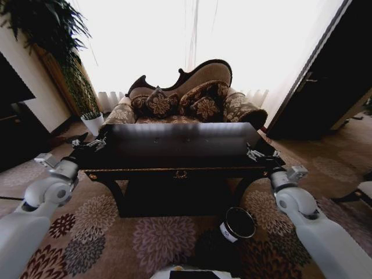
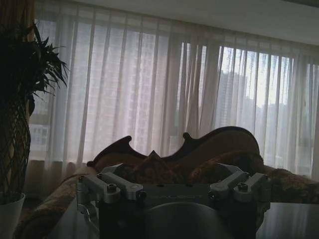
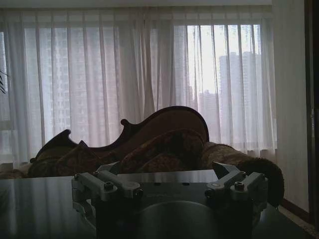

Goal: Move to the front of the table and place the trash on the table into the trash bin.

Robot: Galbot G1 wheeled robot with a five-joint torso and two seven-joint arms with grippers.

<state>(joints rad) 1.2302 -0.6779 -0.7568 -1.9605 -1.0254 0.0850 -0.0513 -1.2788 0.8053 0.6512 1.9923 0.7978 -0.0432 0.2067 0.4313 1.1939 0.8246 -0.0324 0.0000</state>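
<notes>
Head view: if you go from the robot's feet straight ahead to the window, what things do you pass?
Trash bin on the flowery carpet → black table, with the left gripper and right gripper at its two ends → patterned sofa → bright curtains.

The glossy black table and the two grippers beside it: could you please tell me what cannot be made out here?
- Trash on the glossy black table with gold trim: head view, small specks under glare, too small to identify.
- Left gripper: body cut off by the left wrist view's edge; dark and small in the head view.
- Right gripper: likewise in the right wrist view and the head view.
- Small black cylindrical trash bin: inside too dark.
</notes>
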